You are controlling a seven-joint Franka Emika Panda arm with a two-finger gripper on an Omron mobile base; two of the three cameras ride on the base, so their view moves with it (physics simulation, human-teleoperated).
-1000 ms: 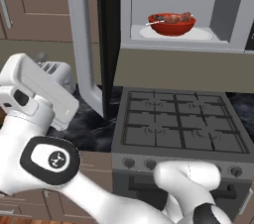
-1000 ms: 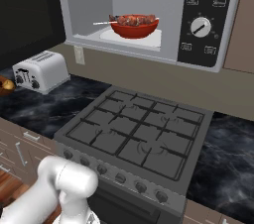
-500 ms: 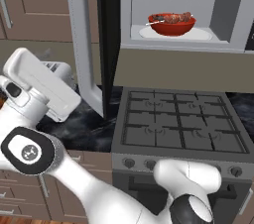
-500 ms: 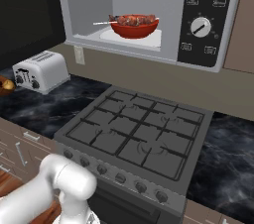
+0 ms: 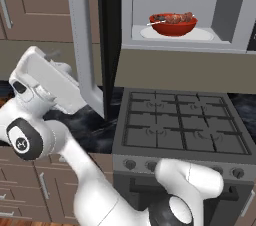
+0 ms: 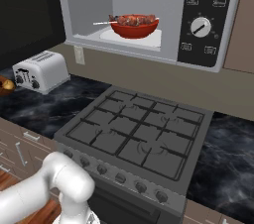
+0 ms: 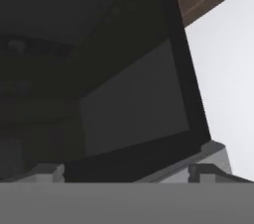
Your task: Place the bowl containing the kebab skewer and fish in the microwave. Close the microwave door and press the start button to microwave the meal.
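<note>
Inside the microwave cavity: the bowl (image 5: 173, 24) (image 6: 134, 26) sits upright on the pale floor, roughly centred, not touching the walls.
Bowl contents: kebab skewer (image 5: 170, 19) (image 6: 128, 20) lies across the top of the bowl; fish is too small to pick out among the meat.
Skewer axis: long axis runs side to side across the opening; bare stick end overhangs the rim toward 9 o'clock in both base views.
Microwave (image 5: 225, 15) (image 6: 171, 17): cavity open, facing the robot; control panel (image 6: 205, 17) with dial at 3 o'clock of the bowl in the right base view.
Microwave door (image 5: 109, 40) (image 7: 124, 84): swung wide open, standing edge-on at 9 o'clock of the cavity in the left base view; long axis vertical.
Door handle (image 5: 83, 45): grey bar, vertical, on the door's outer side, just at 9 o'clock of the door edge.
Arm: hand end raised at 8 o'clock of the left base view, just beside the handle's lower part; contact cannot be told.
Gripper (image 7: 126, 171): fingertips barely show at the bottom of the hand view, well apart, nothing between them, so it reads as released; dark door glass directly ahead.
Stove (image 5: 180, 125) (image 6: 134, 134): below the microwave, burners bare.
Toaster (image 6: 40, 71): on the dark counter at 9 o'clock of the stove, right base view.
In the way: nothing between bowl and cavity opening; the arm sits on the door's outer side.
</note>
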